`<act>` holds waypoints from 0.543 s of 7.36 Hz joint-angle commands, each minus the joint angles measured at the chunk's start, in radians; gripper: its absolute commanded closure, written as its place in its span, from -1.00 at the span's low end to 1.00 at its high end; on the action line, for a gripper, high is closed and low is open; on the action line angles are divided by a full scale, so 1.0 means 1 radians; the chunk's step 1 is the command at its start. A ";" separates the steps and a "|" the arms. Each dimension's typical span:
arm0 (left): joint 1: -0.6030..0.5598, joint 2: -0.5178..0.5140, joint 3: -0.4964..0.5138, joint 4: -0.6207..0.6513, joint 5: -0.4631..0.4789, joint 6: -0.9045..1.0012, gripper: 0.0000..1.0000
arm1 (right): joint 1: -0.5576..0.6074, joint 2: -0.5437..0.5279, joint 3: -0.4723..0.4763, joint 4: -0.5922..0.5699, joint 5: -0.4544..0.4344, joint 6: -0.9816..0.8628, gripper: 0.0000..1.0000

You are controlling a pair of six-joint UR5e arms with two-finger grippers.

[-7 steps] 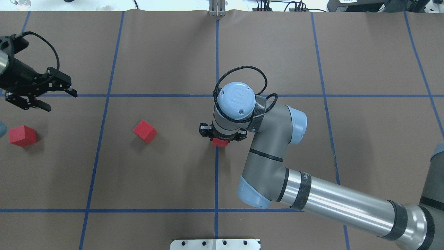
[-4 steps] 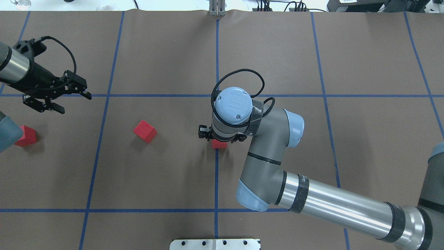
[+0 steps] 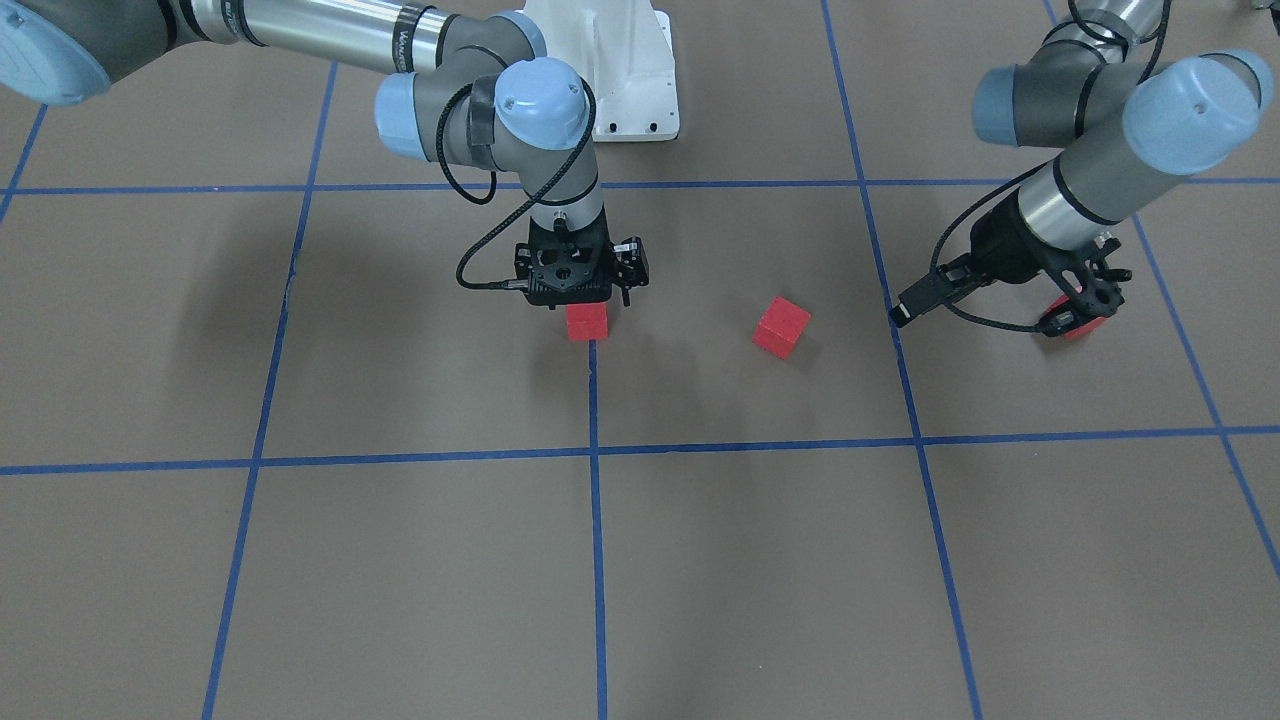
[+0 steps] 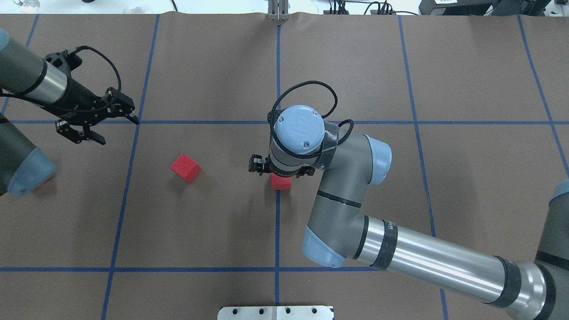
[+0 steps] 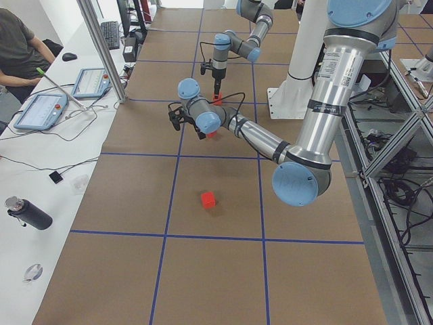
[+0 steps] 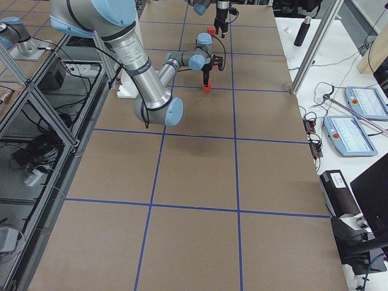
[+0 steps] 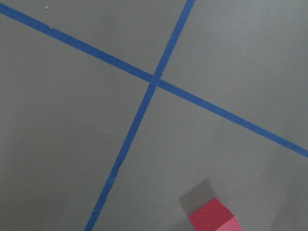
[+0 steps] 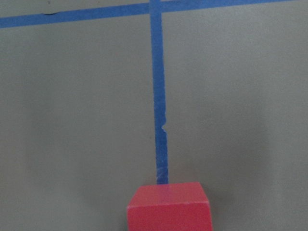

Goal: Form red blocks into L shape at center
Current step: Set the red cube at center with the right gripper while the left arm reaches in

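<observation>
The right hand (image 3: 585, 298) stands directly over a block (image 3: 587, 322) on the mid-bench tape (image 3: 594, 420); it is open and does not grip the block. The left hand (image 4: 118, 131), open, hovers nearer the bench's left edge, apart from the second block (image 4: 186, 168).

the right gripper (image 4: 281, 172) stood straight over the centre red block (image 4: 281, 182), and its arm barred any approach from the robot's right. bare table (image 4: 231, 200) lay open between that cube and the middle red block (image 4: 185, 168), well apart. farther left hung the left gripper (image 4: 116, 131), jaws spread. in the overhead view its elbow covered nearly all of the third red block (image 3: 1085, 327).
</observation>
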 commanded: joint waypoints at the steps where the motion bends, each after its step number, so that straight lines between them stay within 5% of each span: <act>1: 0.084 -0.046 0.005 0.002 0.070 -0.260 -1.00 | 0.096 -0.133 0.143 0.002 0.109 -0.013 -0.99; 4: 0.182 -0.056 0.030 0.048 0.128 -0.312 -1.00 | 0.124 -0.208 0.191 0.007 0.125 -0.076 -0.99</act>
